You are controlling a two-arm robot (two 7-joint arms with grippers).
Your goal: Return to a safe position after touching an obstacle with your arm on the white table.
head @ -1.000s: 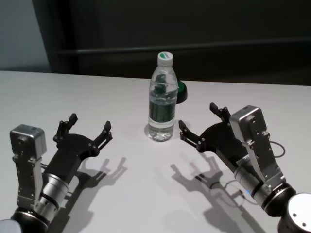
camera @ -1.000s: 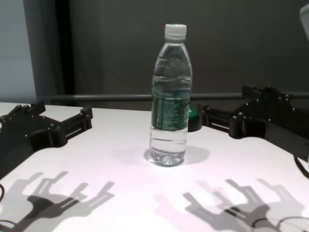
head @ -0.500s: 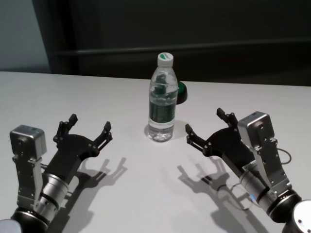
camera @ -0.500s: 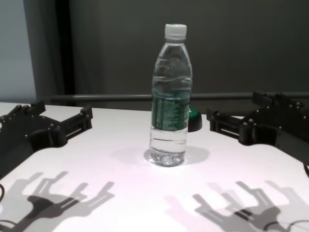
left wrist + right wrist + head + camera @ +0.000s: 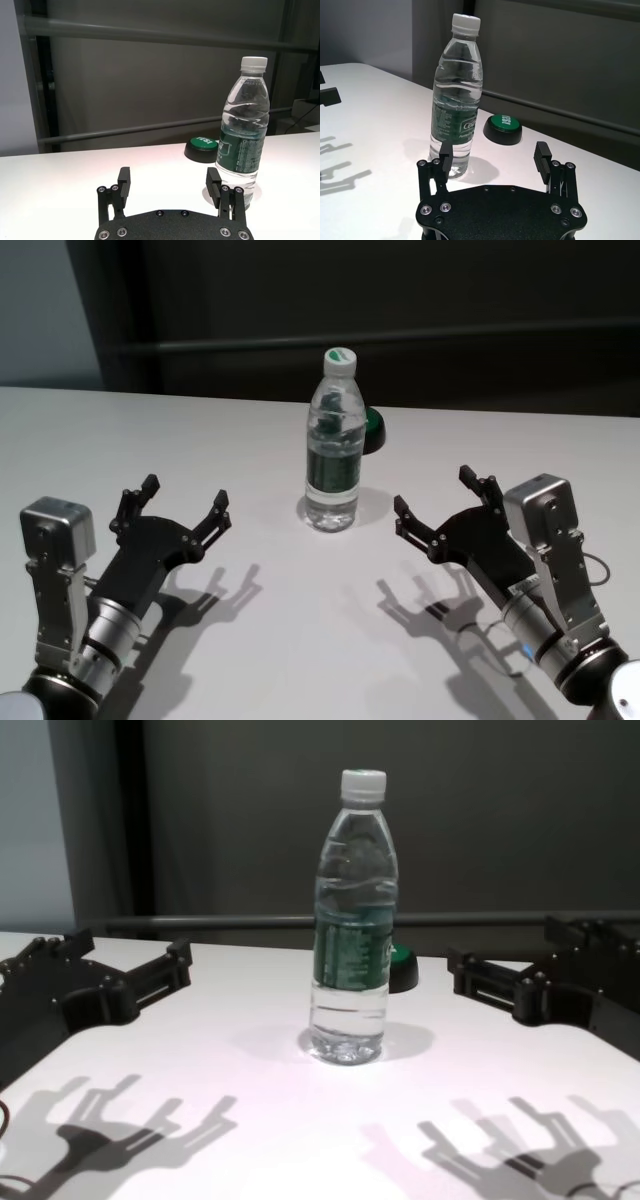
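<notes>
Right gripper (image 5: 444, 498) has pulled back from the bottle since a second ago: its near fingertip was just beside the bottle base, now there is a clear strip of table between them, and the whole wrist sits lower and further toward 4 o'clock in the head view. Left gripper (image 5: 184, 497) has not moved, same pose at about 8 o'clock from the bottle, well apart from it. Both grippers have fingers spread wide, nothing between them; the wrist views confirm this for left (image 5: 170, 181) and right (image 5: 492, 151). Water bottle (image 5: 335, 440) stands upright near the middle of the white table (image 5: 200, 430), white cap on, dark green label band around its middle, clear water below and above. It has not shifted or tipped. Green-topped button (image 5: 373, 429) with a black base sits just behind the bottle at roughly 1 o'clock, partly hidden by it in the head and chest views. Chest view shows the bottle (image 5: 351, 920) between the two sets of fingers, left (image 5: 125, 970) and right (image 5: 520, 970), neither touching it. Finger shadows lie on the table in front of each gripper.
</notes>
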